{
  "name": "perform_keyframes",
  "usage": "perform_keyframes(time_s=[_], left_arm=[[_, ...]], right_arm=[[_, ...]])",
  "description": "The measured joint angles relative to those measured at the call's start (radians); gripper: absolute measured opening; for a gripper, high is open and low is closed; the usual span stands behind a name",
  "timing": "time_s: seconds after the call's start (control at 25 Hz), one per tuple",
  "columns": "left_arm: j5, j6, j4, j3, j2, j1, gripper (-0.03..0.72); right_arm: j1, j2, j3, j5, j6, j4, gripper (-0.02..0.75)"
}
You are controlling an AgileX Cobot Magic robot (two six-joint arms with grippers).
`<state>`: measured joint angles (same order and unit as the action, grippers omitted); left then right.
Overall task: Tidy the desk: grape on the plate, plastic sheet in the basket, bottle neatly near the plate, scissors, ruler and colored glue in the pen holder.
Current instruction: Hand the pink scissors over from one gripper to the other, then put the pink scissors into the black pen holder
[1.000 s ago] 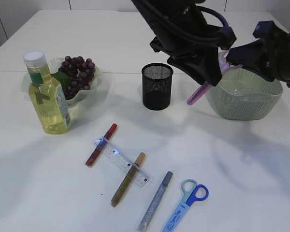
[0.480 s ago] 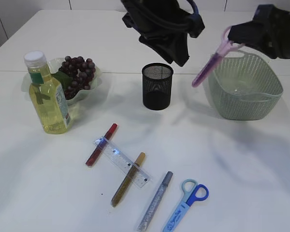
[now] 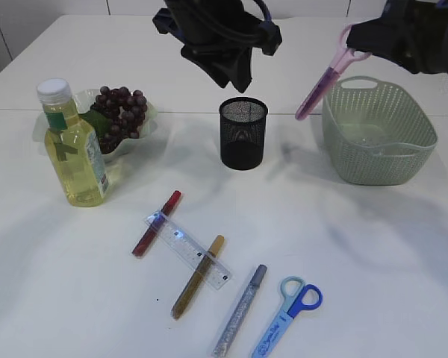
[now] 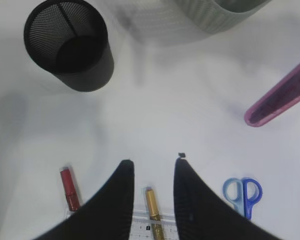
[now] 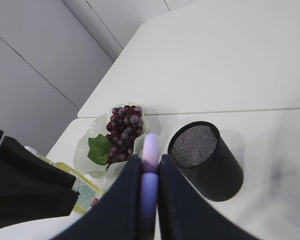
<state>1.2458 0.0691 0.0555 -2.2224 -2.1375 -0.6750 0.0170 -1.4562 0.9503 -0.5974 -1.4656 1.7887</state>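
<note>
White desk; right gripper clamped on purple scissors, probably light, stiff, slippery; left gripper parted, empty.

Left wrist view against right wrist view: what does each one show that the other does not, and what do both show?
Only the left wrist view shows the red glue, gold glue, ruler, blue scissors, part of the basket and the empty left gripper. Only the right wrist view shows the grapes on the plate, part of the bottle and the right gripper shut on the purple scissors. Both show the pen holder and those purple scissors.
</note>
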Motion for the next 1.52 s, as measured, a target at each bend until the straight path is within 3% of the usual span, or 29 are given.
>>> perform_keyframes(time_s=[0.48, 0.76, 1.12, 1.52], left_arm=[[0.002, 0.017, -0.011, 0.000, 0.000, 0.064, 0.212], [0.002, 0.017, -0.015, 0.000, 0.000, 0.102, 0.214], [0.002, 0.017, -0.084, 0.000, 0.000, 0.113, 0.215], [0.002, 0.017, -0.114, 0.000, 0.000, 0.113, 0.215]], right_arm=[[0.010, -0.169, 0.194, -0.022, -0.062, -0.025, 0.084], [0.083, -0.262, 0.323, 0.028, -0.085, -0.113, 0.086], [0.167, -0.387, 0.481, 0.129, -0.088, -0.190, 0.086], [0.190, -0.528, 0.628, 0.187, -0.114, -0.195, 0.086]])
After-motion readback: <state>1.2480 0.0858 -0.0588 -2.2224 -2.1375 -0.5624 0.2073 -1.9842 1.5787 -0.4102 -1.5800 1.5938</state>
